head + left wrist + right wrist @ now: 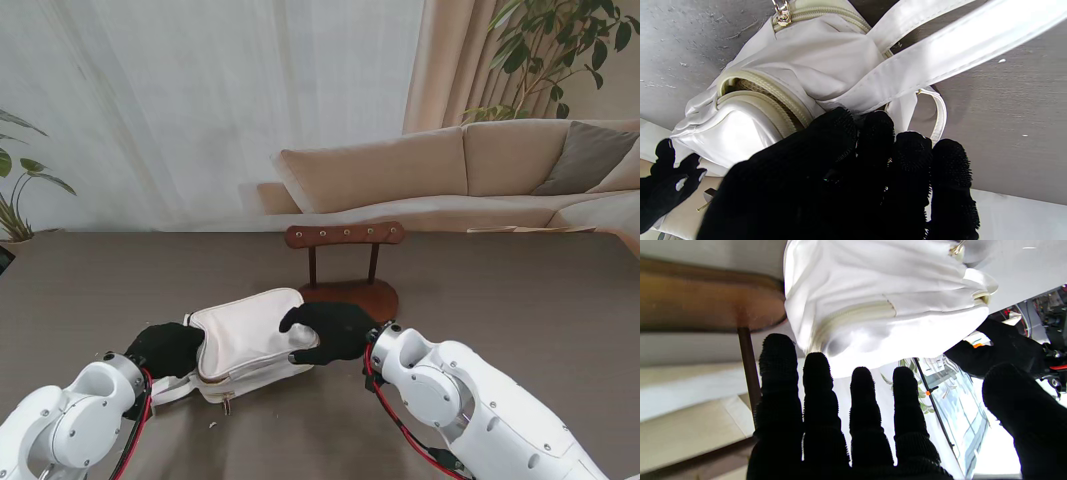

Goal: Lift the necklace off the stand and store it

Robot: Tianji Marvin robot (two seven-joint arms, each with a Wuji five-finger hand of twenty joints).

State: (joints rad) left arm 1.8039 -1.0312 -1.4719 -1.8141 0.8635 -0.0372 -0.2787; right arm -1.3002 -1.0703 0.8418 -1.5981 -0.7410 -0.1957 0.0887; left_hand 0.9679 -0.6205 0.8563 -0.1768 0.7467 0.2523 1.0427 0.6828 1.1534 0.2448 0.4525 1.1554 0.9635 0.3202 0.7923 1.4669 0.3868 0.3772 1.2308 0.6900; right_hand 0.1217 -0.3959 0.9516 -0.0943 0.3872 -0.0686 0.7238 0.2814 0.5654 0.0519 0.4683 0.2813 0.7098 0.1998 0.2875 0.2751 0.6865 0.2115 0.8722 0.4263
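The white bag [250,340] lies on the table in front of the brown wooden stand [345,236]. No necklace shows on the stand's bar or anywhere else. My left hand [165,348] is at the bag's left end, its fingers [873,146] curled shut against the bag [773,60] and its strap [940,46]. The zip opening [750,90] gapes slightly there. My right hand [330,330] rests over the bag's right end, open, with straight fingers [816,390] spread over the bag [890,300]. The stand's base [706,300] sits just beyond.
The dark table [520,330] stretches wide to the right and far side. The stand's oval base [350,297] touches the bag's far edge. A beige sofa [450,170] and plants stand behind the table. A loose strap loop [940,113] lies beside my left fingers.
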